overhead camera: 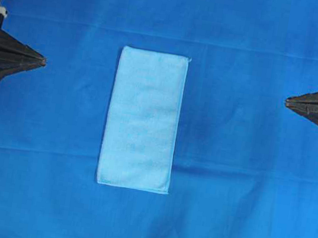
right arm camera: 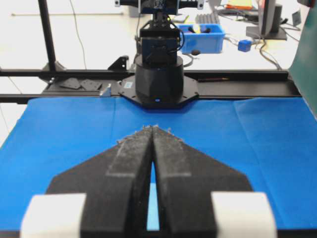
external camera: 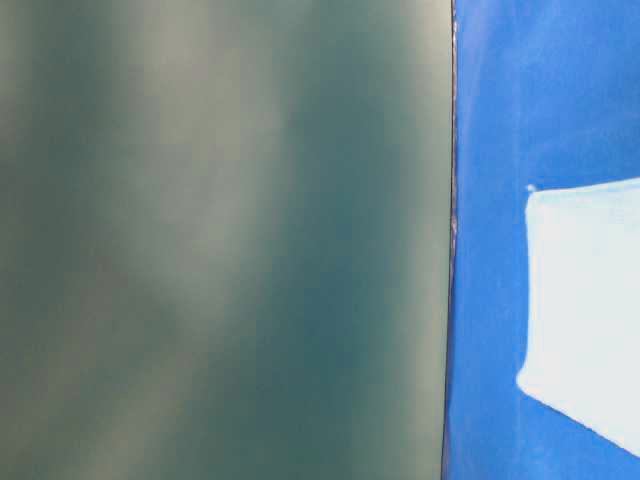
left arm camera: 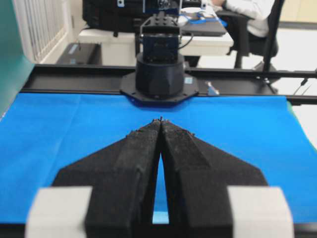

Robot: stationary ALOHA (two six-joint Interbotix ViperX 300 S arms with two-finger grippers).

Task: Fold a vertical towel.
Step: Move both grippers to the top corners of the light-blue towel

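The towel [overhead camera: 143, 119], a light sky-blue rectangle, lies flat with its long side running up and down in the middle of the overhead view. One end of it shows pale at the right of the table-level view [external camera: 590, 310]. My left gripper [overhead camera: 43, 61] is shut and empty at the left edge, well apart from the towel. Its tips meet in the left wrist view [left arm camera: 161, 120]. My right gripper [overhead camera: 288, 101] is shut and empty at the right edge. Its tips meet in the right wrist view [right arm camera: 151, 129]. A sliver of the towel shows through each gripper's slot.
A darker royal-blue cloth [overhead camera: 240, 215] covers the whole table. The opposite arm's black base [left arm camera: 159, 74] stands at the far table edge in each wrist view [right arm camera: 159, 74]. A grey-green panel [external camera: 220, 240] fills the left of the table-level view.
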